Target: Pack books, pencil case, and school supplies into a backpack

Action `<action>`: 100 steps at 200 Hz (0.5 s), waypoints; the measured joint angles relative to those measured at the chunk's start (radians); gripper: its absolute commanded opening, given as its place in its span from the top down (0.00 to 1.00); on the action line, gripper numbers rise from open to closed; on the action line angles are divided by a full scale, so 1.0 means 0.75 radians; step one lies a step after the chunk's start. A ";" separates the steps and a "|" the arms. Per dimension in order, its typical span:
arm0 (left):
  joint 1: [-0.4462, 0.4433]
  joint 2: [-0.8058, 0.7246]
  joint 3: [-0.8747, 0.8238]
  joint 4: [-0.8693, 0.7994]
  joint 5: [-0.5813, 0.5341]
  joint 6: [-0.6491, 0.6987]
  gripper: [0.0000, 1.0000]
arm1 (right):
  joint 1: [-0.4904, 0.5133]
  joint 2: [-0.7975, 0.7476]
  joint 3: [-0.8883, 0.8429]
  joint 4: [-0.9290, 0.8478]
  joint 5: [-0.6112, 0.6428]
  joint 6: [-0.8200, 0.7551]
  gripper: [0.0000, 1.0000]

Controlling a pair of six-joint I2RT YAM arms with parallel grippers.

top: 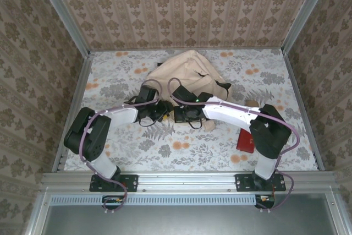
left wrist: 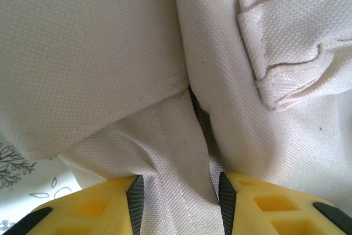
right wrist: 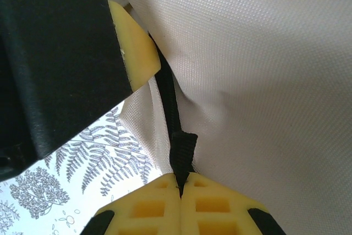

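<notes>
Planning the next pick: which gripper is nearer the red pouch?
Right. The right gripper, jaws on the backpack's zipper pull, is left of the red pouch; the left gripper lies farther left.

Cream-beige backpack (top: 190, 70) sits slumped at the far middle of the floral-print table (top: 126, 147), with dark zipper trim showing on its right side. Left arm (top: 118, 115) and right arm (top: 231, 113) both angle in from the near rail and meet at the backpack's near edge. Left gripper (top: 158, 109) and right gripper (top: 179, 111) are just beside each other against the fabric, jaw state unreadable from up here. Small red pouch (top: 245, 140) lies flat on the table by the right arm's elbow, partly covered by it, well apart from the backpack.
</notes>
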 measured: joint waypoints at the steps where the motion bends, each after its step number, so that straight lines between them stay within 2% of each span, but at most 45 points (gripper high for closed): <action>1: 0.000 -0.001 0.002 -0.003 -0.002 0.002 0.55 | -0.001 -0.001 0.000 0.000 -0.001 0.000 1.00; 29: -0.005 -0.097 0.040 -0.167 -0.090 0.064 0.53 | -0.004 -0.009 -0.011 0.003 -0.002 0.010 1.00; 58: -0.006 -0.183 0.047 -0.222 -0.132 0.093 0.57 | -0.007 -0.010 -0.022 0.011 -0.002 0.021 1.00; 100: -0.054 -0.098 0.084 -0.202 -0.099 0.086 0.60 | -0.012 -0.022 -0.041 0.046 -0.003 0.028 1.00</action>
